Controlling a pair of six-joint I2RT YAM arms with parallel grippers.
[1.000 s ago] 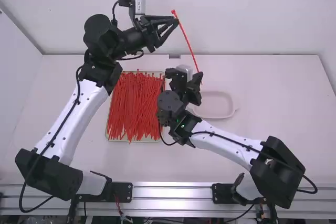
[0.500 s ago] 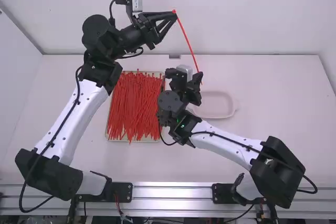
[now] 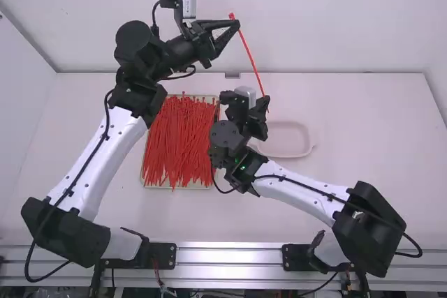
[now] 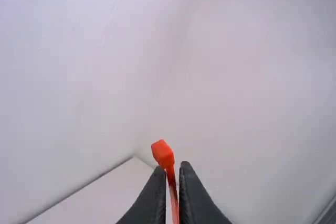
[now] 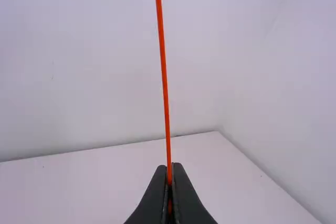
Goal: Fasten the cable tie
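Cable tie [image 5: 163, 77], left fingers [image 4: 152, 200] at head [image 4: 163, 155]

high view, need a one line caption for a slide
Left pincer holds the head of a red cable tie, right pincer its tail, beside a pile of spare ties.

- Single cable tie [image 3: 250, 61], red, held up off the table [image 3: 377, 130]: one.
- Heap of cable ties [image 3: 180, 141], red, loose, lying on the tray: one heap, the ties too many and too overlapped to count.
- Tray [image 3: 144, 183], flat, tan: one, left of the table's middle, nearer its far edge.
- Dish [image 3: 290, 139], white, shallow, oval: one, near the tray on the side toward the table's right edge.
- Table, white: one.
- Robot arms, white links, black joints: two, left arm [image 3: 105, 151] and right arm [image 3: 300, 190].
- Grippers, black, two-finger: two, left gripper [image 3: 234, 27] and right gripper [image 3: 264, 102], each clamped on the single cable tie.
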